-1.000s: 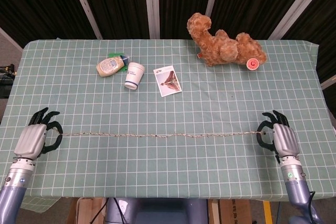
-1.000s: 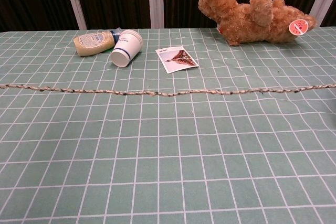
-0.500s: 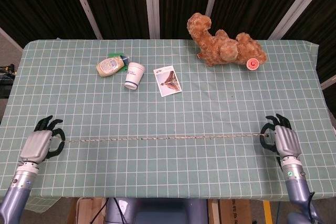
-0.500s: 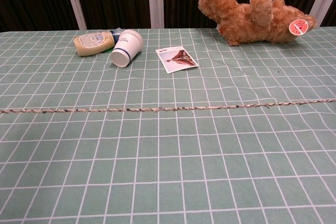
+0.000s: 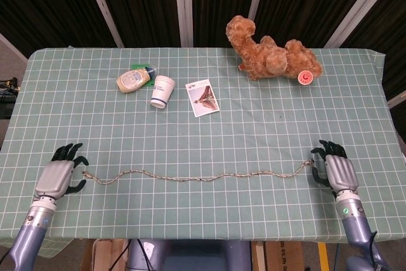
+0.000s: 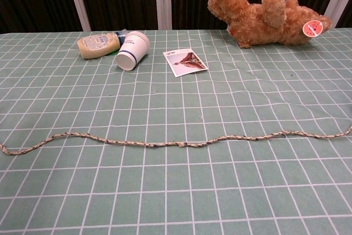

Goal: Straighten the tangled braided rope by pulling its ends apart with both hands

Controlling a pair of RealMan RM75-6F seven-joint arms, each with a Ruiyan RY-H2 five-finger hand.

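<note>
The braided rope (image 5: 196,178) lies slack on the green checked tablecloth (image 5: 254,131) in one long, slightly wavy line with no knot, near the front edge. Its left end stops beside the thumb of my left hand (image 5: 58,176), whose fingers are spread. Its right end curls up next to my right hand (image 5: 336,171), whose fingers are also apart. Neither hand visibly grips the rope. In the chest view the rope (image 6: 181,143) crosses the whole width, and no hand shows there.
At the back lie a brown plush camel (image 5: 269,55), a picture card (image 5: 202,98), a tipped paper cup (image 5: 162,91) and a squeeze bottle (image 5: 133,80) on its side. Both hands sit close to the table's front edge (image 5: 190,236).
The rope, taut between both hands before, has gone slack and now rests lower on the cloth. Both hands uncurled their fingers and shifted slightly inward and toward the front edge.
</note>
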